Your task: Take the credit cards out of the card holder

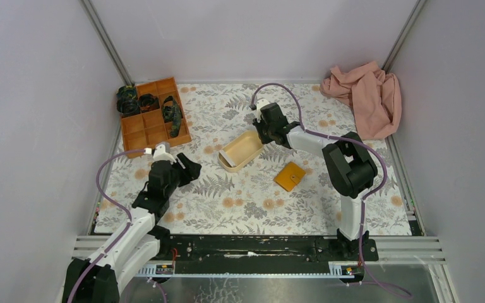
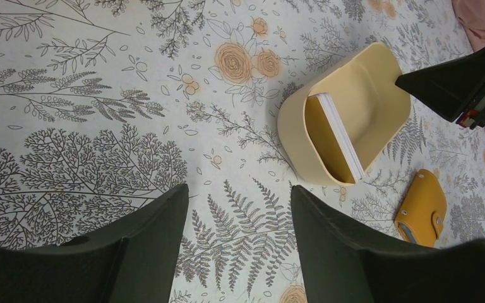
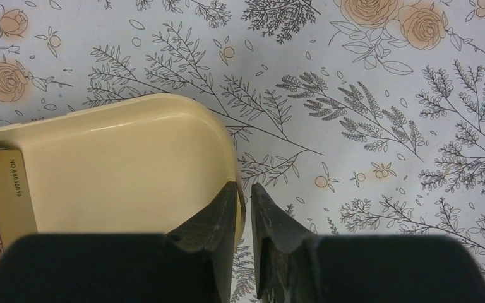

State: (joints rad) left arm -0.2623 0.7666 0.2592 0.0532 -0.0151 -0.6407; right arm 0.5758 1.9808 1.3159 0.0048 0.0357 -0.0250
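Observation:
The card holder point(image 1: 289, 176), a small flat orange-tan wallet, lies folded shut on the floral mat, right of centre; it also shows in the left wrist view point(image 2: 421, 208). A beige oval tray point(image 1: 240, 151) sits left of it and looks tipped. A stack of cards point(image 2: 341, 136) leans in its lower end, and a gold card point(image 3: 0, 214) shows there too. My right gripper point(image 1: 262, 134) is shut on the tray's far rim point(image 3: 243, 189), one finger inside and one outside. My left gripper point(image 2: 237, 189) is open and empty over the mat, near the tray's left side.
An orange compartment box point(image 1: 155, 117) holding dark items stands at the back left. A pink cloth point(image 1: 366, 95) is bunched at the back right corner. Grey walls enclose the mat on three sides.

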